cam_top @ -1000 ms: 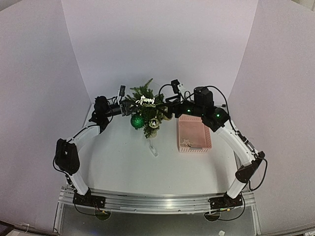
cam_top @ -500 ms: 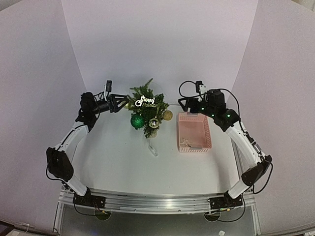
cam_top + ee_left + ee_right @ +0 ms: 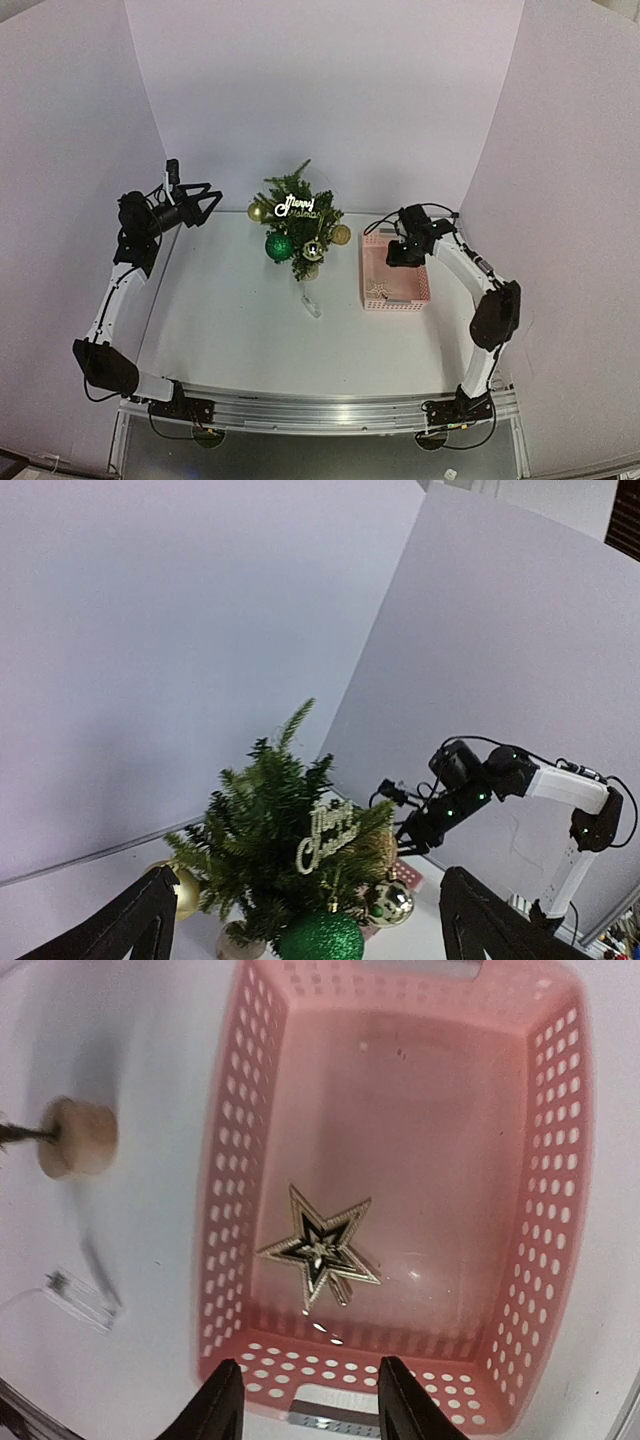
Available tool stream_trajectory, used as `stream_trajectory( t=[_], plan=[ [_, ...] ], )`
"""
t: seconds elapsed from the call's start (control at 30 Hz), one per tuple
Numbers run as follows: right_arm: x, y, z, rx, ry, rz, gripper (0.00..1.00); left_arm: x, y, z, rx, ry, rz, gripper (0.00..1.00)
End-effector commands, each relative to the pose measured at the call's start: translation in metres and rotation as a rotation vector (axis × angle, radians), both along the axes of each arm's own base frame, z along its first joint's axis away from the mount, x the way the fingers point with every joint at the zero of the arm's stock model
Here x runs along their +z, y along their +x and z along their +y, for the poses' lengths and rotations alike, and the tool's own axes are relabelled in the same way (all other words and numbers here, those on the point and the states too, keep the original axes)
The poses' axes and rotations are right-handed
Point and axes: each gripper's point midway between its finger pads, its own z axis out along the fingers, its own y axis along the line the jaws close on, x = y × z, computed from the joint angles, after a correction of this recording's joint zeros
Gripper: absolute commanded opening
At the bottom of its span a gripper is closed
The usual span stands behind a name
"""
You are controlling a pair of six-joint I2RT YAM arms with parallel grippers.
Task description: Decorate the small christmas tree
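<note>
Overhead camera shares the small christmas tree [image 3: 290, 190] with left wrist, basket [image 3: 232, 1220] with right wrist.

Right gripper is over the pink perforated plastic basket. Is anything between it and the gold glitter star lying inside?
Nothing visible stands in the way. The right gripper hangs open above the pink basket, and the gold star lies alone on the bare basket floor with nothing covering it.

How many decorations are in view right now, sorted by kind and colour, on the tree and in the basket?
Gold balls: 2
Green ball: 1
Shiny metallic ball: 1
Merry Christmas sign: 1
Star: 1
Total: 6, five on the tree and the star in the pink basket.
</note>
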Motion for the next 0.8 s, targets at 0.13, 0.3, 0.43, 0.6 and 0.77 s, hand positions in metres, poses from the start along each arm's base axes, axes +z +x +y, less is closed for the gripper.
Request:
stream_trajectory(
  t=[0.13,0.3,0.43,0.6,0.77],
  plan=[
    [-0.085,-0.043,-0.018,0.307,-0.206,0.339,0.37,-0.018,0.0,0.029,0.126,0.018,0.011,0.92],
    [-0.106,-0.041,-0.016,0.434,-0.239,0.392,0.42,-0.029,0.003,0.038,0.153,0.015,0.022,0.92],
    [-0.117,-0.036,-0.014,0.469,-0.249,0.412,0.51,-0.038,0.009,0.045,0.172,0.005,0.047,0.92],
    [-0.127,-0.026,-0.007,0.448,-0.229,0.423,0.5,-0.045,0.019,0.059,0.205,-0.012,0.059,0.92],
    [-0.131,-0.032,-0.005,0.423,-0.204,0.46,0.45,-0.049,0.025,0.06,0.205,-0.012,0.074,0.92]
  ],
)
